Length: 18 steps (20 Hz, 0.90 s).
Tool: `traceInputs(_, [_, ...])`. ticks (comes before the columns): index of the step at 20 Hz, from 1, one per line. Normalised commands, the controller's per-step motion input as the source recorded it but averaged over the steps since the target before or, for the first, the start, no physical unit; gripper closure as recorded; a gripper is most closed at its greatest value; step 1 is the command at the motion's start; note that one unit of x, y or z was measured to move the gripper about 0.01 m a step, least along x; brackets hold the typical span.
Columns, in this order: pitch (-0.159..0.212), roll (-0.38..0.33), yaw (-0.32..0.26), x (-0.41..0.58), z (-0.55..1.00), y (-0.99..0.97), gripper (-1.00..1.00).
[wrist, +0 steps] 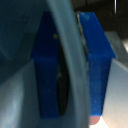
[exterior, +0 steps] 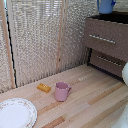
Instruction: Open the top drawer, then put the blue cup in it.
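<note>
The blue cup (exterior: 106,6) hangs at the top edge of the exterior view, above the dark opening behind the top drawer (exterior: 103,38), whose brown front with its silver bar handle stands pulled out. In the wrist view my gripper (wrist: 72,75) is shut on the cup's wall (wrist: 70,55), with one blue pad (wrist: 47,70) inside and the other outside the rim. The gripper itself is out of the exterior view.
The lower drawer (exterior: 107,62) is shut below. On the wooden table sit a pink mug (exterior: 62,91), a small orange block (exterior: 44,88) and a patterned white plate (exterior: 17,112). A woven screen stands behind. A white robot part (exterior: 125,75) shows at the exterior view's right.
</note>
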Motion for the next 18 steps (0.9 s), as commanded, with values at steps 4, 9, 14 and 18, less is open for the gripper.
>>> traceInputs(4, [0.091,-0.017,0.068,0.0,0.03,-0.47,1.0])
traceInputs(9, [0.007,-0.002,0.049,0.014,0.67,-0.08,-1.0])
traceInputs(14, [0.024,0.0,0.0,0.019,0.99,0.0,-1.0])
traceInputs(18, [0.018,-0.005,0.0,0.026,0.87,0.0,-1.0])
